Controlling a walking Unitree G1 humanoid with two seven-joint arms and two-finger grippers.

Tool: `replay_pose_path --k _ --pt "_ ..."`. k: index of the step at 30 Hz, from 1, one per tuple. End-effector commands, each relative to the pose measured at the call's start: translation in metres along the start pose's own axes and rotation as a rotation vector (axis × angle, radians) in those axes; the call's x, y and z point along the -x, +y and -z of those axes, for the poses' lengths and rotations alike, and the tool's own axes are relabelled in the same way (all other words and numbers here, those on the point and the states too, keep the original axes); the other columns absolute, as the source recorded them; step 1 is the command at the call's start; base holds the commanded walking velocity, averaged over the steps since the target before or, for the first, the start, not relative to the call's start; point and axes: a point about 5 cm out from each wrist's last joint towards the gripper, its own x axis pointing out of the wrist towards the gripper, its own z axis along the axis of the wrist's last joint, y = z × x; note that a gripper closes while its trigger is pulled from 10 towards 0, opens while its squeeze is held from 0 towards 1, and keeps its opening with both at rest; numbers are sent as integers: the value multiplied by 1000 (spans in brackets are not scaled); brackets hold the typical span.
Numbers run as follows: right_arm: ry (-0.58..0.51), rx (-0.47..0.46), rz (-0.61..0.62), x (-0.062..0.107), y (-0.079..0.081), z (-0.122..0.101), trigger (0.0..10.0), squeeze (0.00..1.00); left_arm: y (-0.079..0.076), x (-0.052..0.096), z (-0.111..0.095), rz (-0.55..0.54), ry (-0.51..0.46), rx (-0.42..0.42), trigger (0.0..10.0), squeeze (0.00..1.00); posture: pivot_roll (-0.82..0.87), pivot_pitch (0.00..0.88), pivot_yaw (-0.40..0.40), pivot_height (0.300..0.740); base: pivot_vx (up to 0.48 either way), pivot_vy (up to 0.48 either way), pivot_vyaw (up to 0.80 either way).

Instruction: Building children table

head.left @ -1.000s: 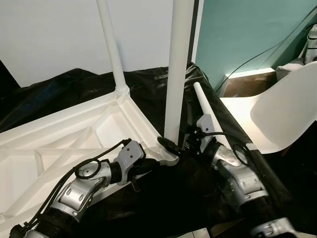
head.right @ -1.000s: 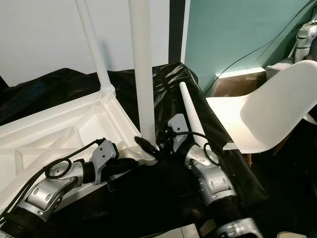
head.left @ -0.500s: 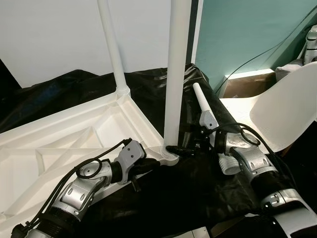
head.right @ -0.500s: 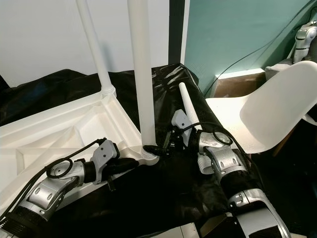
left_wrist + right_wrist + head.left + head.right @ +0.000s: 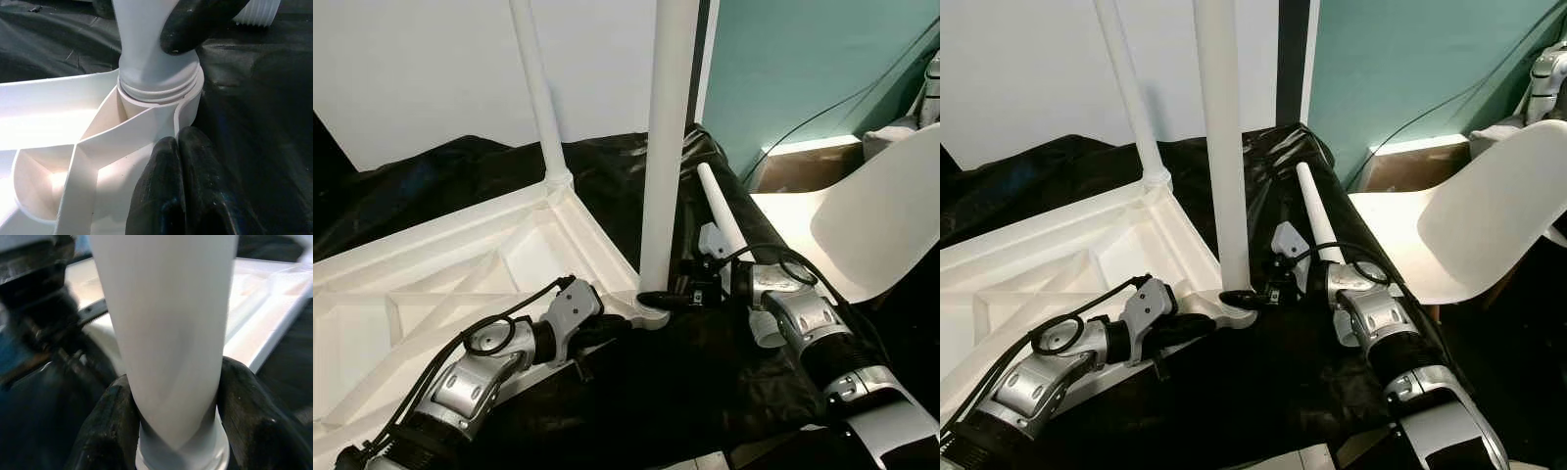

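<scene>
Children's table (image 5: 460,264), white plastic, lies upside down on black sheeting (image 5: 636,392), its ribbed underside facing up and two legs already standing in corner sockets. The right gripper (image 5: 171,416) grips the near leg (image 5: 664,147) low down, just above its socket collar: the right wrist view shows one black finger pressed against each side of the white tube, the leg standing upright between them. The left gripper (image 5: 178,161) rests at the same corner of the table frame, its two fingers (image 5: 195,196) closed on either side of the thin rim just beside the socket; the right gripper's fingertip on the leg shows beyond them. A far leg (image 5: 536,88) stands upright at the next corner, well apart from both sets of fingers. A loose leg (image 5: 1317,220) lies flat on the sheeting just behind the right wrist. A white chair (image 5: 1489,215) stands to the right of the right arm.
</scene>
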Motion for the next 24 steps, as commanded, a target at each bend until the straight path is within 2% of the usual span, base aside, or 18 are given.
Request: replay_pose_path --k 1,2,4,6,7,9,13,18,19,20,21,22,24 --pt "-80 19 301 3 -7 -3 0 0 -16 -3 23 118 73 79 10000 0 49 0 -1 740 0 0 0" --pt "-100 16 353 2 -4 -2 0 0 -16 -3 23 118 73 79 10000 0 48 0 -1 740 0 0 0" --pt "-100 16 353 2 -4 -2 0 0 -16 -3 23 118 73 79 10000 0 48 0 -1 740 0 0 0" --pt "-149 12 401 -3 16 1 0 0 -15 -3 22 118 74 76 10000 0 49 0 2 740 0 0 0" --pt "-149 12 401 -3 16 1 0 0 -15 -3 22 118 74 76 10000 0 49 0 2 740 0 0 0" --pt "-179 -11 441 -10 33 3 0 0 -15 -3 21 119 74 74 10000 0 46 0 5 740 0 0 0" --pt "-214 -4 533 -9 32 2 0 0 -15 -2 20 121 76 72 10000 0 53 0 3 740 0 0 0" --pt "-218 -17 565 -8 30 2 196 0 -16 -2 21 115 74 75 10000 0 60 0 -3 740 0 0 0" --pt "-216 -23 564 -8 31 3 10000 63 -16 -1 22 114 75 78 10000 0 62 0 -5 740 0 0 0" --pt "-216 -23 564 -8 31 3 10000 63 -16 -1 22 114 75 78 10000 0 62 0 -5 740 0 0 0" --pt "-215 -26 563 -9 31 3 10000 1000 -17 -1 23 114 76 80 10000 0 62 0 -5 740 0 0 0" --pt "-215 -26 563 -9 31 3 10000 1000 -17 -1 23 114 76 80 10000 0 62 0 -5 740 0 0 0" --pt "-203 -39 486 -10 32 3 10000 1000 -18 -1 24 112 76 84 10000 0 60 0 -7 740 0 0 0"
